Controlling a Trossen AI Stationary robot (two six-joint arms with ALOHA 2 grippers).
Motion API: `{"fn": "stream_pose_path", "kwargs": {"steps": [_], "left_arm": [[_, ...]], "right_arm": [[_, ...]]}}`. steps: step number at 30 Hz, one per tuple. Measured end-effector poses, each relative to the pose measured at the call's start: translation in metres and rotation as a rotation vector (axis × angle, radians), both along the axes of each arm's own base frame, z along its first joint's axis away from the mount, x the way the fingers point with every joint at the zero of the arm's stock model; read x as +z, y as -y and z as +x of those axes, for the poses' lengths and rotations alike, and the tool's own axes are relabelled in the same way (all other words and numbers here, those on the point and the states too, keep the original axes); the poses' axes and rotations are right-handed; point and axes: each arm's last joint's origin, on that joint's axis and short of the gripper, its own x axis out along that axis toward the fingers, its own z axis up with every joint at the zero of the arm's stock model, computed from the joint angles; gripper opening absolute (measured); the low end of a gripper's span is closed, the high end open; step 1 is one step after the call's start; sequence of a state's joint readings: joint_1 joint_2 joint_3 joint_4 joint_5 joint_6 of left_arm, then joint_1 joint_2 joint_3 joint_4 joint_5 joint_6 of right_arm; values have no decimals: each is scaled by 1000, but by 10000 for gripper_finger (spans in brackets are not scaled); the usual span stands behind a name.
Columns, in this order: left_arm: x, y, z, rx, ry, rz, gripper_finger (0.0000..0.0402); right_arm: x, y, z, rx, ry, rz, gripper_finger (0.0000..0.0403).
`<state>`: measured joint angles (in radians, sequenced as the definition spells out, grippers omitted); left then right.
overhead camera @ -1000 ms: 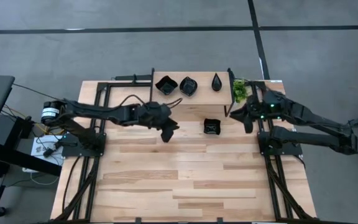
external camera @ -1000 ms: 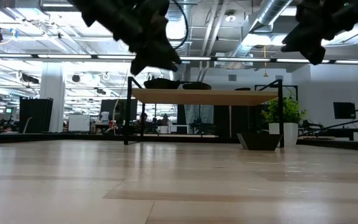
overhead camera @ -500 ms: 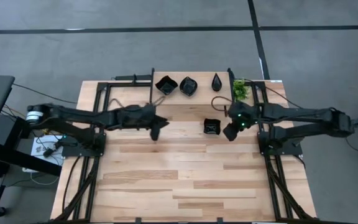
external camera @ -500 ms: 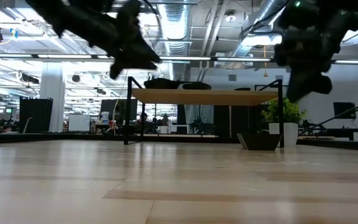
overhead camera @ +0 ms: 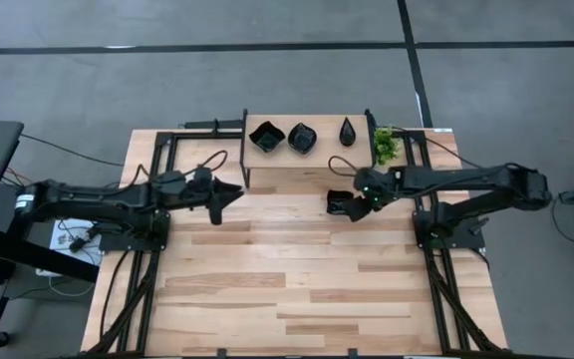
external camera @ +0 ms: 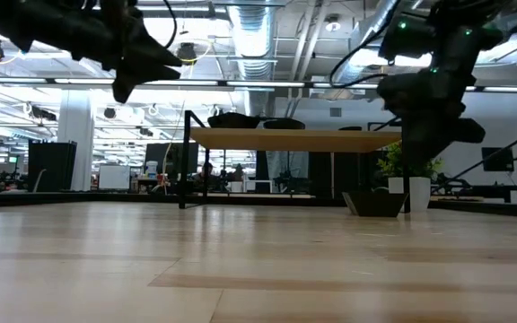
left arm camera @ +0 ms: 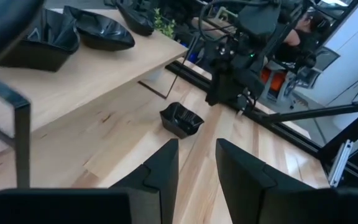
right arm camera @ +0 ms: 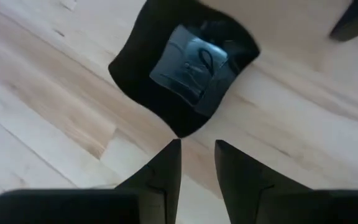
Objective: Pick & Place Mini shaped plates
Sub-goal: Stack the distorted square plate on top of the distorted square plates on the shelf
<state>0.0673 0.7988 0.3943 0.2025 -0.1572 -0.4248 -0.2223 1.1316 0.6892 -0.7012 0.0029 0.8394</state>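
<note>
The right gripper point(overhead camera: 357, 206) hovers just above a rounded-square black dish point(overhead camera: 339, 202) lying on the wooden table point(overhead camera: 287, 289), its fingers point(right arm camera: 160, 171) slightly apart and holding nothing, tips near the dish's edge. Three more black dishes sit on the raised shelf point(overhead camera: 307, 155) (a square one point(overhead camera: 265, 137), a leaf-shaped one point(overhead camera: 302, 138) and a teardrop point(overhead camera: 348, 131)), with a small green plant point(overhead camera: 384, 145) just beside the shelf's end. The left gripper point(overhead camera: 229, 191) waits over the table's left side, empty, fingers slightly parted.
</note>
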Motion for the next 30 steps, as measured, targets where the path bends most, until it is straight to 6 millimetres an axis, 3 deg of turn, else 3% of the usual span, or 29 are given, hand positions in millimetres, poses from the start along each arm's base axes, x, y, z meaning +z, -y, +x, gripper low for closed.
{"fn": "stream_pose_path", "kwargs": {"steps": [7,13,19,30], "left_arm": [[-3,0,-5,0,8,1,108],[-3,0,-5,-4,7,1,108],[-3,0,-5,-5,7,1,108],[-3,1,-5,-18,0,32,108]], "right_arm": [[-16,-7,18,-89,-30,-9,93],[-22,-4,17,-188,-79,-36,93],[-20,-2,23,-227,-8,-25,93],[-32,-3,15,-307,-37,-7,93]]}}
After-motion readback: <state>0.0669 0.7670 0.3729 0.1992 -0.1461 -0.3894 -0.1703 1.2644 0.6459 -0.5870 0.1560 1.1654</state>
